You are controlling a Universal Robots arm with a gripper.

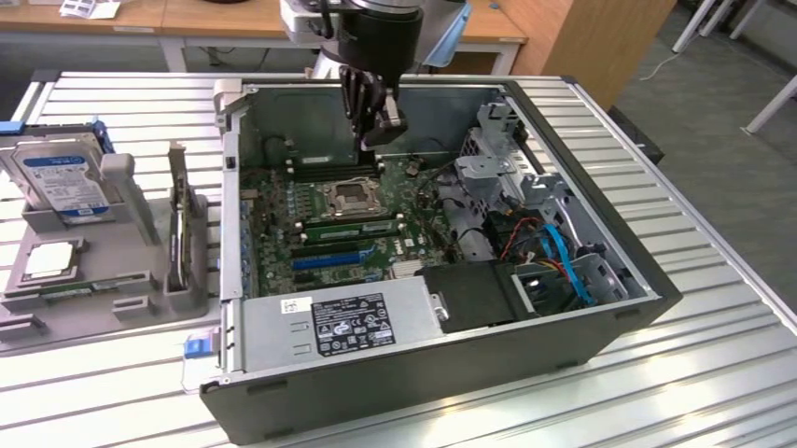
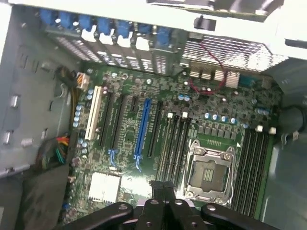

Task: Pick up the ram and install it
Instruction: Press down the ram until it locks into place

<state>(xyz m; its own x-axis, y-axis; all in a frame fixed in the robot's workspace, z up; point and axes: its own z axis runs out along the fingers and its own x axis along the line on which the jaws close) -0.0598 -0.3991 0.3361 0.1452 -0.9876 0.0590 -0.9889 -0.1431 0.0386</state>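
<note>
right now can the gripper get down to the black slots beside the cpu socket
Probably yes: the case is open, the shut gripper hangs just above the motherboard, and nothing lies over those slots.

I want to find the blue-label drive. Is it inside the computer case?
No, the hard drive stands in a grey holder outside the case, on the exterior view's left.

From my station I see a ribbed metal table point(image 1: 697, 308) filling most of the exterior view. At eleven o'clock stand wooden desks point(image 1: 149, 19); at one, a wooden cabinet point(image 1: 598, 37). Grey floor point(image 1: 722, 103) shows at two, with white legs point(image 1: 772, 98) on it.
</note>
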